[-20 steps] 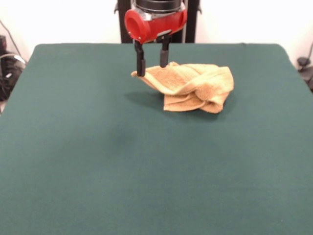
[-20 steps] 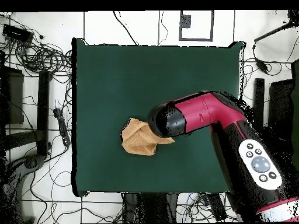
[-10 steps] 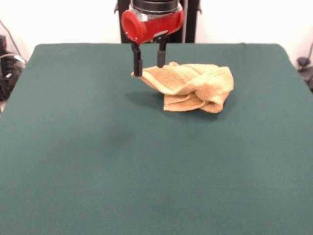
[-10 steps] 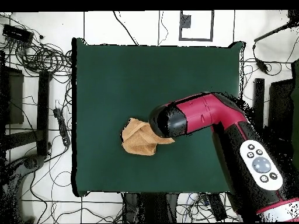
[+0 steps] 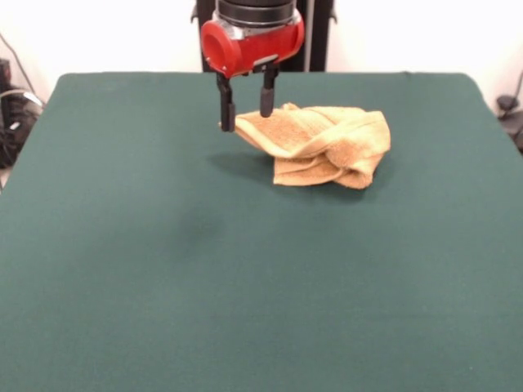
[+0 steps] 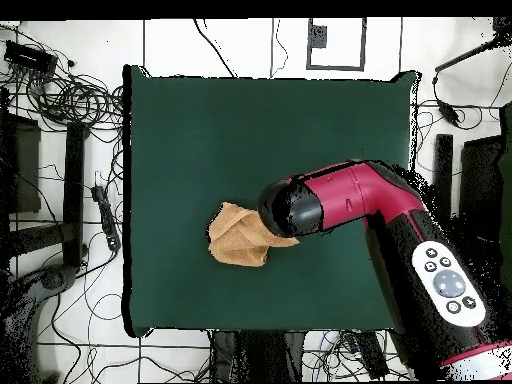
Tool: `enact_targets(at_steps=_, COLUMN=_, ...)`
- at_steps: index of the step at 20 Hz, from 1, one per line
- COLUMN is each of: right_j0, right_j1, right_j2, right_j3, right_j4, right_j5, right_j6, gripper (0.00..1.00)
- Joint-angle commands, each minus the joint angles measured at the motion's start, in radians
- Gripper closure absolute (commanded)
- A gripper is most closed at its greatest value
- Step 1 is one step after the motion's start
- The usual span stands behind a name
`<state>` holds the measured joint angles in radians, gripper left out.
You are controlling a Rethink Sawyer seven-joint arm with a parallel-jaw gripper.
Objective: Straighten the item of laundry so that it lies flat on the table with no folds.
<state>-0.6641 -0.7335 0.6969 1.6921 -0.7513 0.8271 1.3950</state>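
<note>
One gripper (image 5: 244, 110) hangs over the far middle of the table (image 5: 163, 269), its two black fingers (image 5: 225, 104) spread apart and holding nothing; the left finger stands just off the towel's raised left corner, the right one over the cloth's far edge. The towel (image 5: 323, 147) lies bunched in a crumpled heap on the far half of the table, right of the gripper, with several folds lapped over one another — nowhere near flat; in the overhead view the arm (image 6: 350, 200) covers part of it. Judgement: the step in hand is taking a fresh hold; a single outer layer at a hemmed corner should be pinched — not the bulk; the pull should then run low and outward, away from the heap; risk: catching two layers would drag the folds along unopened.
</note>
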Motion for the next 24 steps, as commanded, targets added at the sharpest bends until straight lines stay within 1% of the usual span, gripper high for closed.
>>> enact_targets(at_steps=1, right_j0=0.051, right_j1=0.055, right_j2=-0.045, right_j3=0.086, right_j4=0.005, right_j5=-0.067, right_j6=0.078, gripper=0.0)
enact_targets(at_steps=15, right_j0=0.071, right_j1=0.055, right_j2=-0.072, right_j3=0.081, right_j4=-0.004, right_j5=-0.097, right_j6=0.082, gripper=0.0)
enact_targets(at_steps=24, right_j0=0.079, right_j1=0.035, right_j2=-0.085, right_j3=0.107, right_j4=0.017, right_j5=-0.111, right_j6=0.091, gripper=0.0)
